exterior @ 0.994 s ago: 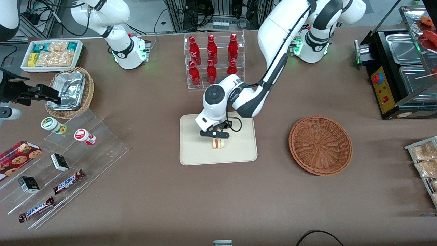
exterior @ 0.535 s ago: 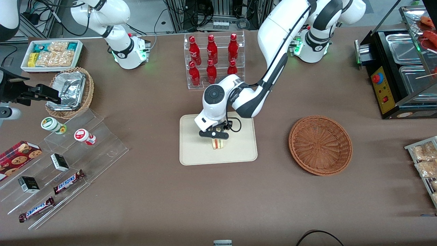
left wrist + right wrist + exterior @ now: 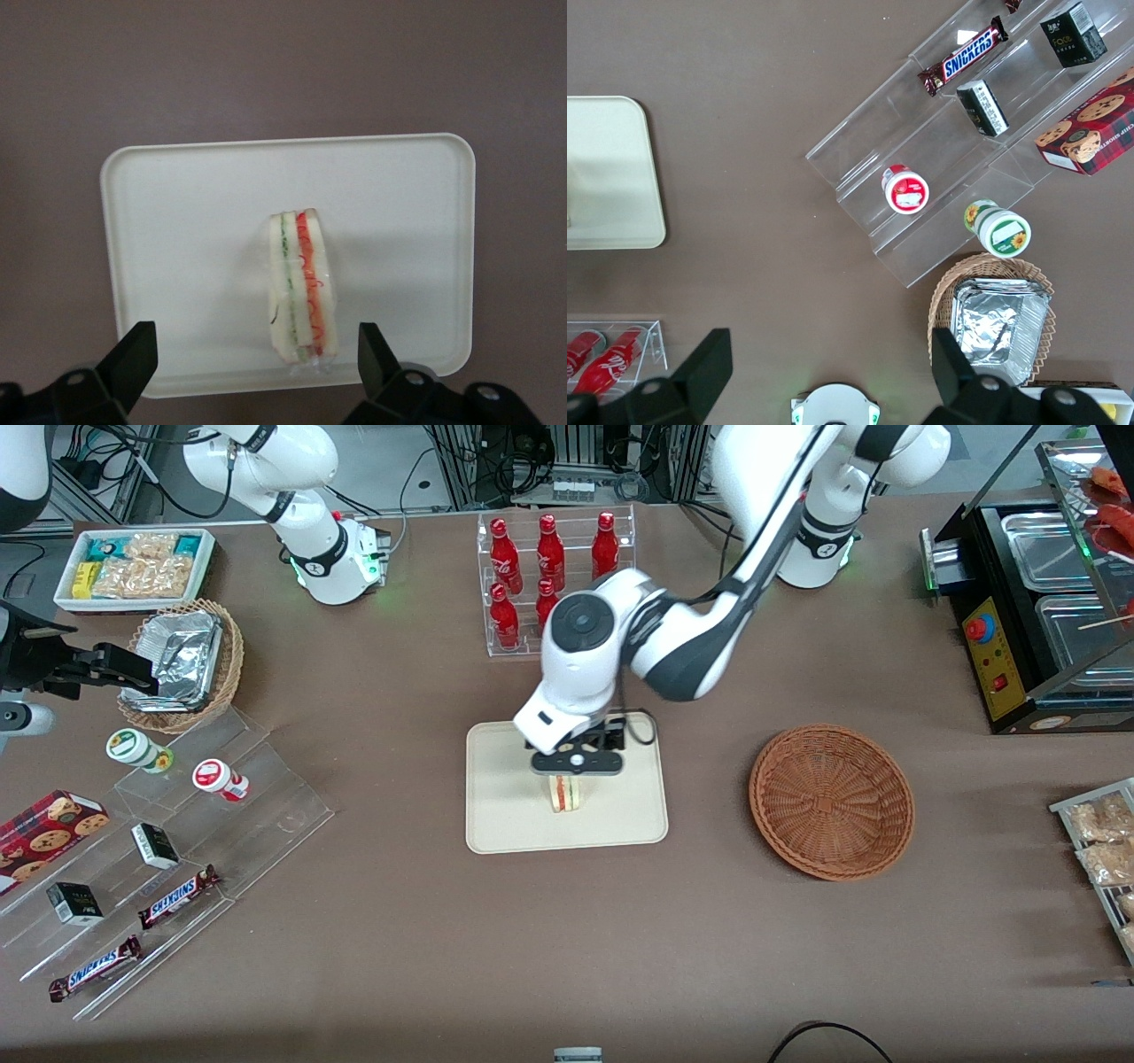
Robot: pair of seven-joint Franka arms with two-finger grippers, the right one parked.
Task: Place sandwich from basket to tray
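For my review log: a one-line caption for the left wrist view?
Open gripper above the triangular white-bread sandwich on the cream rectangular tray.

- The brown surface (image 3: 399,921) carries the tray (image 3: 505,815) at its middle, under the gripper (image 3: 576,764).
- The basket (image 3: 831,802) sits toward the working arm's end.
- The bottle rack (image 3: 554,580) stands farther back.
- The stepped racks (image 3: 177,841), foil basket (image 3: 182,664) and snack bin (image 3: 133,567) lie toward the parked arm's end.
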